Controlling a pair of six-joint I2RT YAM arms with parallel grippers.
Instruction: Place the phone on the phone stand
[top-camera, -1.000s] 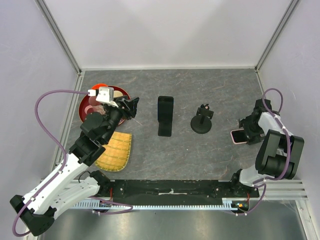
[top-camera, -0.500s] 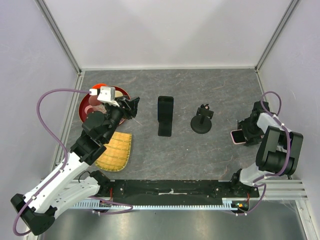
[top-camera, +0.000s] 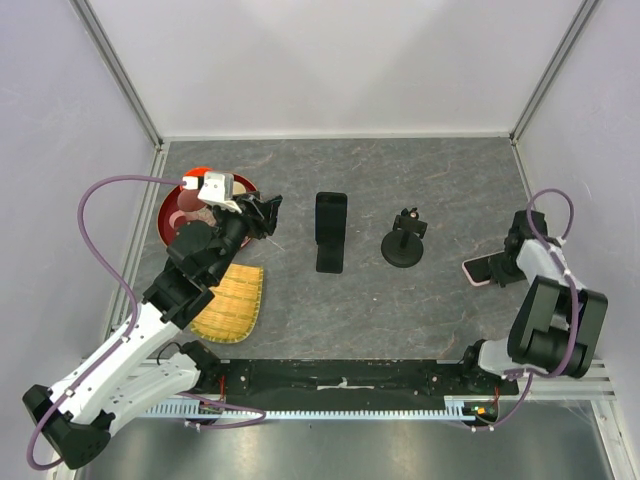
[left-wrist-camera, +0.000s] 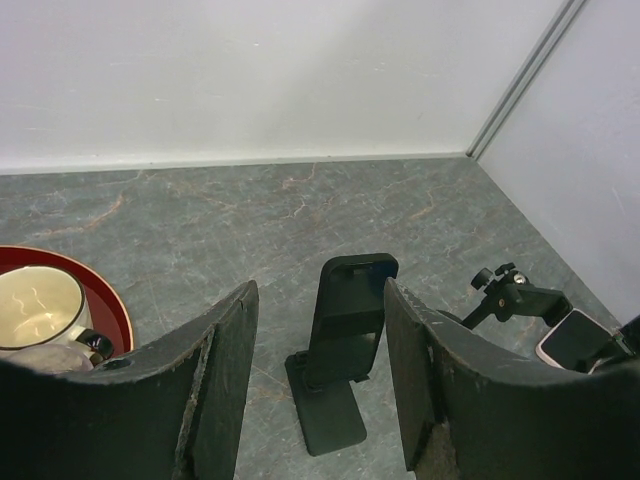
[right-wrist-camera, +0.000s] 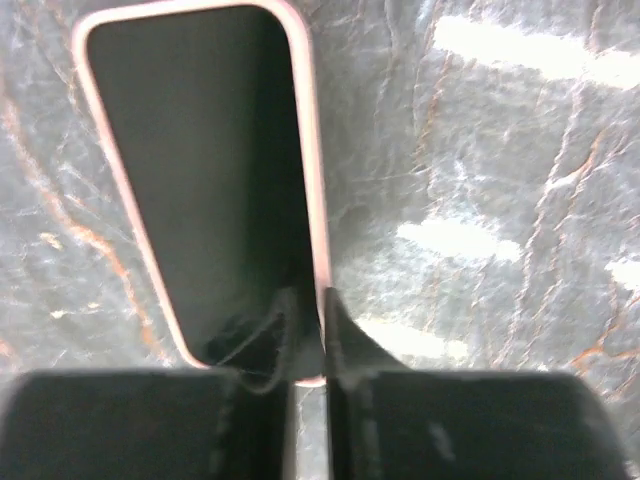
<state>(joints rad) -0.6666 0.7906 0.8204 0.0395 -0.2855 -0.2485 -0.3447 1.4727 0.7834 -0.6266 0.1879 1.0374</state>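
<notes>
Worktop count: one phone (top-camera: 480, 270), right of frame; one black phone stand (top-camera: 331, 232), centre; one small round-based mount (top-camera: 404, 245) just right of it. Left of frame: one red tray (top-camera: 172, 215), one cream mug (left-wrist-camera: 35, 305) in it, one woven yellow mat (top-camera: 232, 303) below. Two arms: left end effector (top-camera: 265, 210), right end effector (right-wrist-camera: 308, 305).

i see a pink-rimmed dark phone (top-camera: 480, 269), black stand (top-camera: 331, 232), red tray (top-camera: 170, 215), yellow woven mat (top-camera: 232, 302), on grey orange-veined table (top-camera: 400, 180).

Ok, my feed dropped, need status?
Left end effector open, empty. Right end effector nearly shut at phone edge. Stand empty. Small tripod between phone and stand.
</notes>
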